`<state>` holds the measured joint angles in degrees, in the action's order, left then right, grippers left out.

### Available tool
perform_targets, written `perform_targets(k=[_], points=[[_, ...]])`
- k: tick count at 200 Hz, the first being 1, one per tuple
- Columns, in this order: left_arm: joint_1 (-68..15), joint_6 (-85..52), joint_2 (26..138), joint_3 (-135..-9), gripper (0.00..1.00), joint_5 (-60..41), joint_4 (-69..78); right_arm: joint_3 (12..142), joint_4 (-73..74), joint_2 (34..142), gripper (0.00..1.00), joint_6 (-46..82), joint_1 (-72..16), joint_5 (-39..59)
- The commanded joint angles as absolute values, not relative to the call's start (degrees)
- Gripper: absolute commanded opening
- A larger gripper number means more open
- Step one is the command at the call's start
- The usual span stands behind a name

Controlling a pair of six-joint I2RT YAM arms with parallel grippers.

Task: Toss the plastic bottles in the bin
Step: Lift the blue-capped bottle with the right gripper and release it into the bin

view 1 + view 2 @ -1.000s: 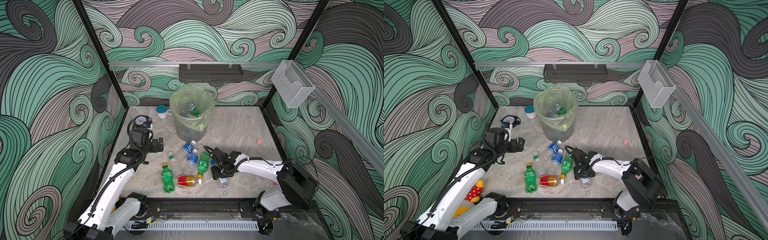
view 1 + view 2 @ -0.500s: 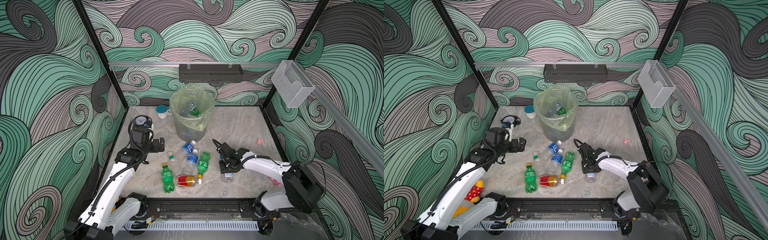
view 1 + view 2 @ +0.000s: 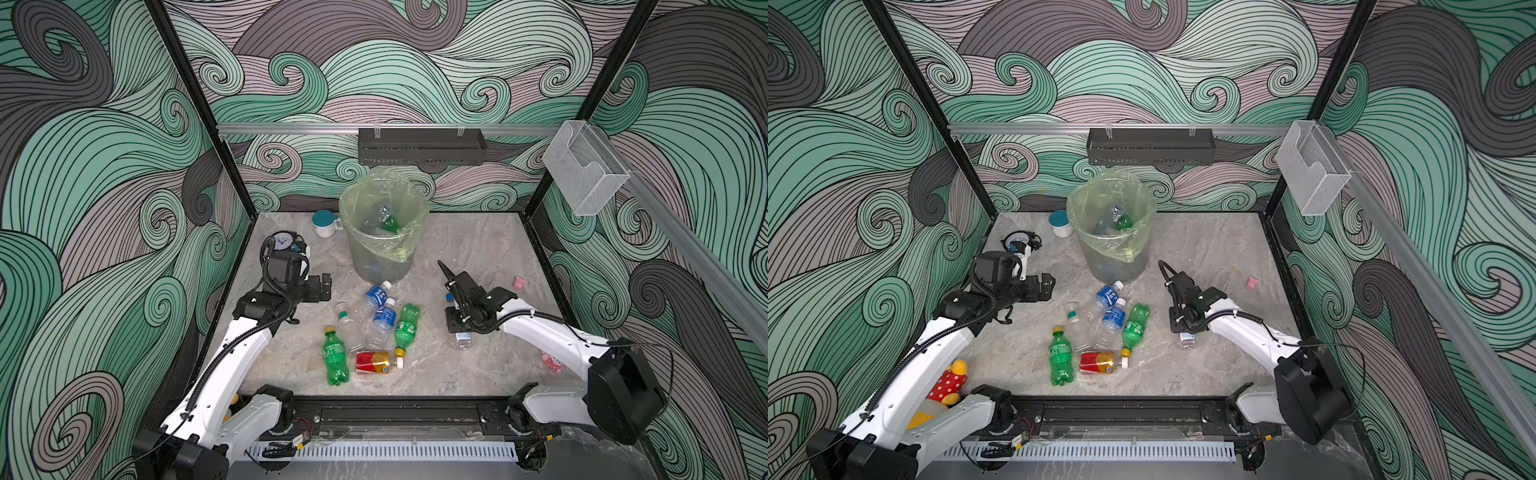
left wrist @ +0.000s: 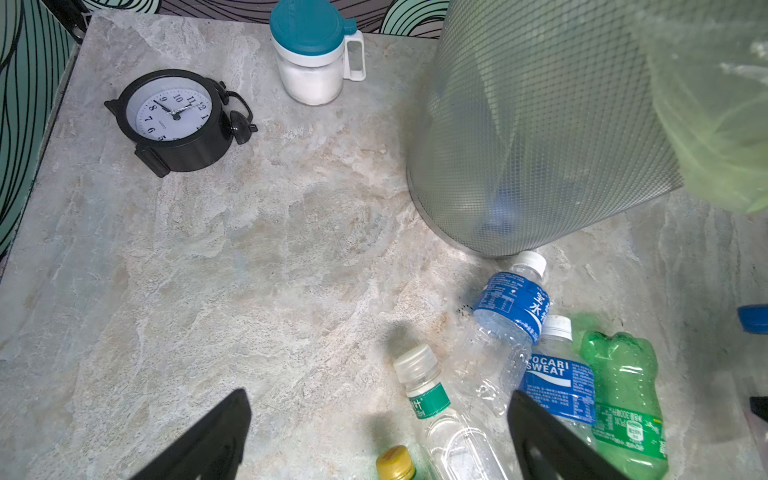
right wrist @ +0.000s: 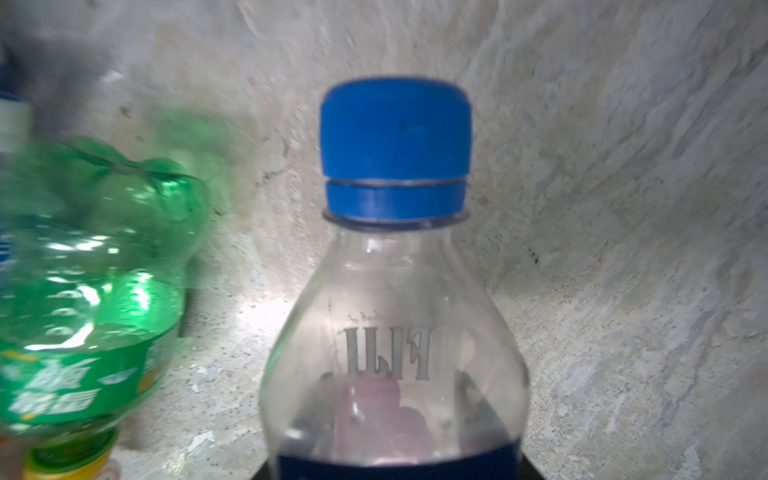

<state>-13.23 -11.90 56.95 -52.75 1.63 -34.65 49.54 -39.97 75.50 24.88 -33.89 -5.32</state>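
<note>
The clear bottle with the blue cap (image 5: 395, 311) is held just off the bench (image 3: 478, 249), its cap pointing ahead of the right hand (image 3: 457, 326). That hand's jaws are pressed onto the bottle's body below the shoulder. Gripping the wide middle rather than the neck looks chosen so the light bottle will not swing while lifted. A green bottle (image 5: 83, 270) lies just beside that hand, untouched. The right arm reaches out low, wrist bent down over its bottle. The bin (image 3: 374, 262) stands well ahead of it, with some bottles inside. The left hand (image 4: 378, 436) hovers spread and empty over the bench, with the loose cluster of bottles (image 3: 376, 328) just to its right, probably awaiting its turn.
</note>
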Motion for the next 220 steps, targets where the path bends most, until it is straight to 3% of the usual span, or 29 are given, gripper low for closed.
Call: perform_targets(k=[1, 50, 65, 87, 93, 112, 123, 136, 159, 200, 220], points=[[-12.9, -11.1, 57.8, -55.4, 0.99, 0.9, -34.3, 54.1, -42.3, 72.5, 0.43, 20.7, -33.8, -4.8], [-12.9, -10.9, 58.8, -55.8, 0.99, 0.4, -34.3, 71.0, -46.3, 73.3, 0.40, 12.5, -33.5, -4.1], [-12.9, -10.9, 58.8, -55.8, 0.99, 0.0, -34.0, 81.3, -46.4, 78.1, 0.40, 9.6, -33.3, -0.9], [-12.9, -10.9, 59.2, -56.2, 0.99, -0.6, -33.3, 106.4, -48.2, 91.9, 0.41, 5.1, -33.2, 4.3], [-12.9, -10.8, 59.4, -56.3, 0.99, -0.8, -33.1, 114.5, -48.9, 96.5, 0.44, 4.7, -33.2, 5.2], [-12.9, -10.6, 60.4, -57.3, 0.99, -1.7, -33.8, 141.1, -55.4, 111.8, 0.71, 5.5, -33.2, 6.1], [-12.9, -10.5, 60.5, -57.8, 0.99, -1.7, -34.6, 156.4, -59.7, 118.8, 0.80, 6.7, -33.1, 5.2], [-12.9, -10.3, 60.1, -57.9, 0.99, -1.8, -35.7, 164.3, -62.5, 122.9, 0.85, 7.5, -33.0, 5.3], [-12.9, -9.7, 58.6, -57.0, 0.99, -1.8, -36.7, 155.0, -61.1, 118.0, 0.88, 6.7, -33.0, 4.8], [-12.8, -7.9, 57.5, -56.0, 0.99, -3.4, -37.9, 115.0, -41.4, 95.6, 0.96, 7.1, -33.0, 3.7], [-12.8, -7.7, 57.4, -55.7, 0.97, -4.4, -38.7, 101.9, -35.4, 87.5, 0.99, 8.2, -33.0, 2.8]])
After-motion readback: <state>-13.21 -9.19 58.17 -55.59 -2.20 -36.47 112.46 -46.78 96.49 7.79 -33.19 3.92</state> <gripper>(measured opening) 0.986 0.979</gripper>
